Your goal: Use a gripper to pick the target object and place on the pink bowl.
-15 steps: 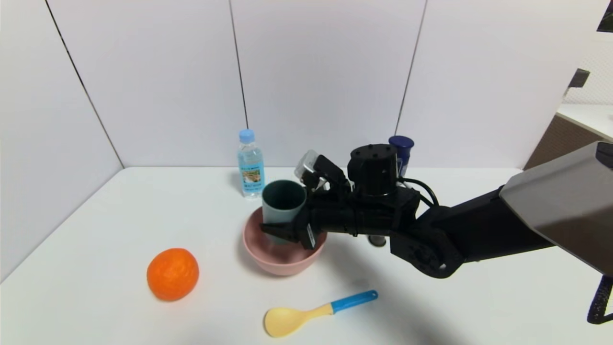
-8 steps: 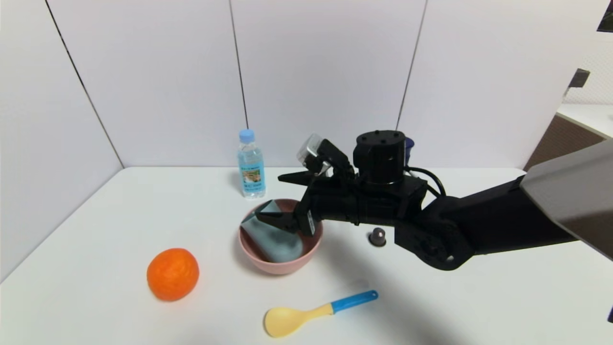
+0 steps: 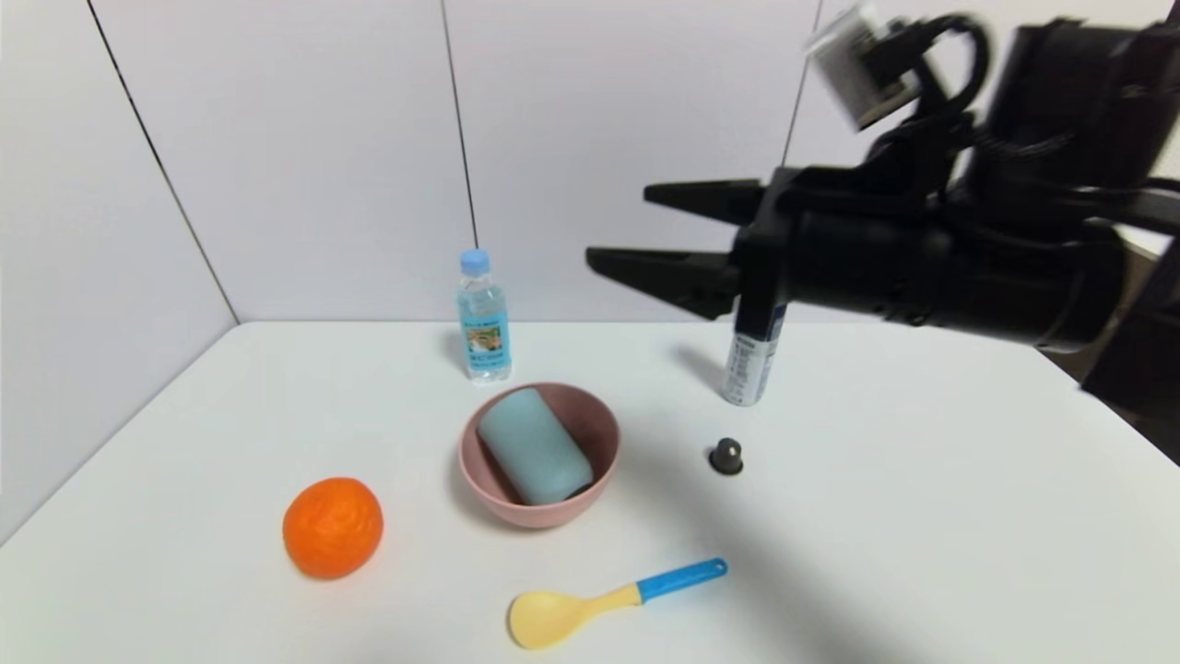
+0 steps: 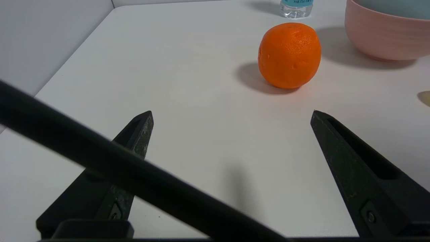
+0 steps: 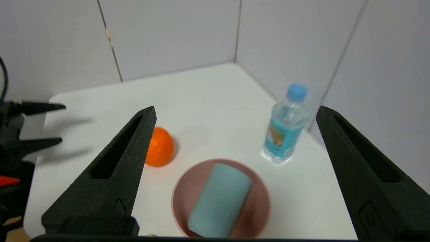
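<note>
One second ago the teal cup was held upright over the pink bowl by the right gripper. Half a second ago it was let go and tipped over. Now it is seen lying on its side in the bowl, and nothing is touching it. The right gripper has been lifted high and pulled back, well away from the bowl, with its fingers spread apart. The spray can and a small dark cap have been uncovered.
</note>
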